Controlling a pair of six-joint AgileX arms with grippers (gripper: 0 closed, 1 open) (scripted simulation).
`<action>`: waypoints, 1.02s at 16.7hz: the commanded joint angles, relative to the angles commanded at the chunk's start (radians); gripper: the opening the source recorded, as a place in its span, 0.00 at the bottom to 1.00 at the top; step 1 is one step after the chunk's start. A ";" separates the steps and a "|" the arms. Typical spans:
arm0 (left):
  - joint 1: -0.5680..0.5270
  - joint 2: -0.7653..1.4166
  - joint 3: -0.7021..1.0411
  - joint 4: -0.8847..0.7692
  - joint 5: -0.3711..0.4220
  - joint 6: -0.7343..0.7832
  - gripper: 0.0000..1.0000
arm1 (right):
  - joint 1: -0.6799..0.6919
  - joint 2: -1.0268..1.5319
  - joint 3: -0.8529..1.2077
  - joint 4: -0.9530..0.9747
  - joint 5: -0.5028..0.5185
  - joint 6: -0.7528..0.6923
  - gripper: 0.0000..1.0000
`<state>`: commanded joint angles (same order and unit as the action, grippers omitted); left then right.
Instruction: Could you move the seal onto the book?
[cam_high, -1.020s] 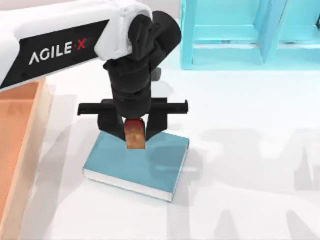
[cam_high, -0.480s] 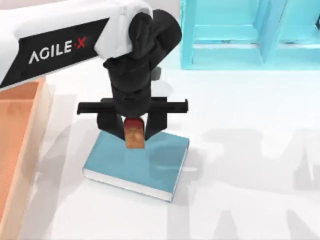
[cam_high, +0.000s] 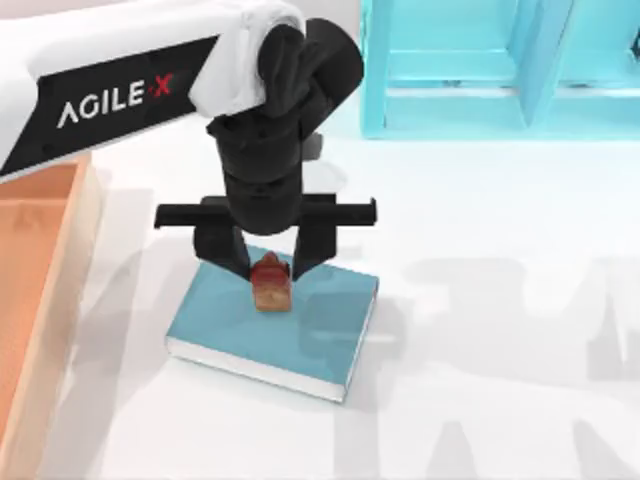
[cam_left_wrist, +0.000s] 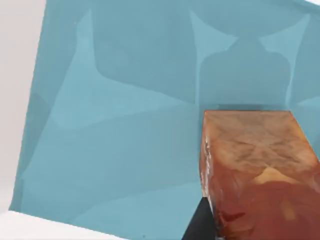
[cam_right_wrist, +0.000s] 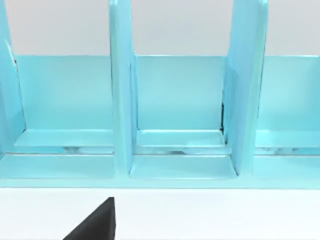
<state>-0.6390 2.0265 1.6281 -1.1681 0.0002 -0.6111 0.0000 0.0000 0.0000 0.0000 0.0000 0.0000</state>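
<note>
Seal (cam_high: 270, 283) standing on the book (cam_high: 240, 325) near its middle, left hand (cam_high: 268, 268) open around it, fingers apart from its sides, not gripping

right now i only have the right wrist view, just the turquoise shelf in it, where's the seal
Observer: In the top view the seal stands on the book, near the cover's middle.
Operator: is the left tool holding it
Observer: The left tool is right above it, one finger on each side. It looks open.
Operator: anything close to the book
Observer: An orange tray lies at the table's left edge, apart from the book.
</note>
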 joint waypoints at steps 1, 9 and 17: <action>0.000 0.000 0.000 0.000 0.000 0.000 0.68 | 0.000 0.000 0.000 0.000 0.000 0.000 1.00; 0.000 0.000 0.000 0.000 0.000 0.000 1.00 | 0.000 0.000 0.000 0.000 0.000 0.000 1.00; 0.001 -0.002 0.031 -0.034 0.000 -0.001 1.00 | 0.000 0.000 0.000 0.000 0.000 0.000 1.00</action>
<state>-0.6383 2.0248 1.6590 -1.2023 0.0000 -0.6120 0.0000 0.0000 0.0000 0.0000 0.0000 0.0000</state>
